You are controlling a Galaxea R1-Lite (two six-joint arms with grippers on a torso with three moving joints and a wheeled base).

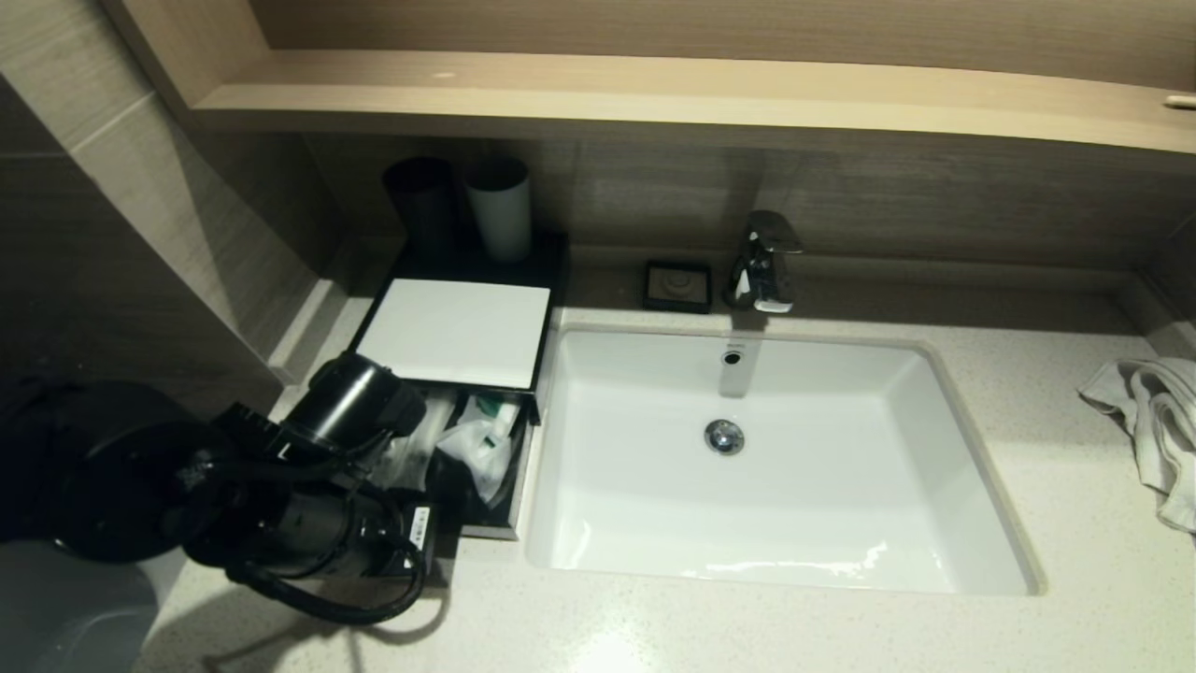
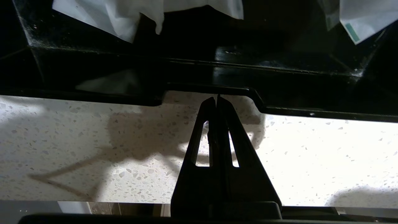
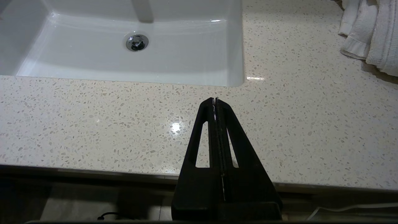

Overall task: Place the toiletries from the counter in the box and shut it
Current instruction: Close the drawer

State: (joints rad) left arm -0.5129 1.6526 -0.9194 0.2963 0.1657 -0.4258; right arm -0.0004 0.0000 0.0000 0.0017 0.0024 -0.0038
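Box: a black drawer-style box (image 1: 523, 411) is seen at the 9 o'clock side of the sink, its white-topped lid (image 1: 455, 331) covering the far half while the near half stands pulled open.
Toiletries: white plastic-wrapped packets with green markings (image 1: 481, 447) are shown lying loosely inside the open part of the box; in the left wrist view their crumpled edges (image 2: 124, 15) are seen above the box's dark front wall.
Left claw: the left claw (image 2: 216, 99) is held pinched together on nothing, low over the bench, its tips just at the notch in the box's front edge (image 2: 208, 90).
Left arm: the arm's black body and cables (image 1: 308, 486) are seen at the box's 7 o'clock, hiding the near-left corner of the open part.
Right claw: the right claw (image 3: 215, 101) is held closed and empty over the speckled bench (image 3: 93, 118), near the sink's front corner.
Surroundings: a white basin (image 1: 654, 523) with a chrome tap (image 1: 761, 262) at its 12 o'clock; a small black dish (image 1: 677, 285) beside the tap; a dark cup (image 1: 422, 201) and a pale cup (image 1: 500, 207) behind the box; a crumpled white towel (image 1: 1154, 421) at the sink's 3 o'clock.
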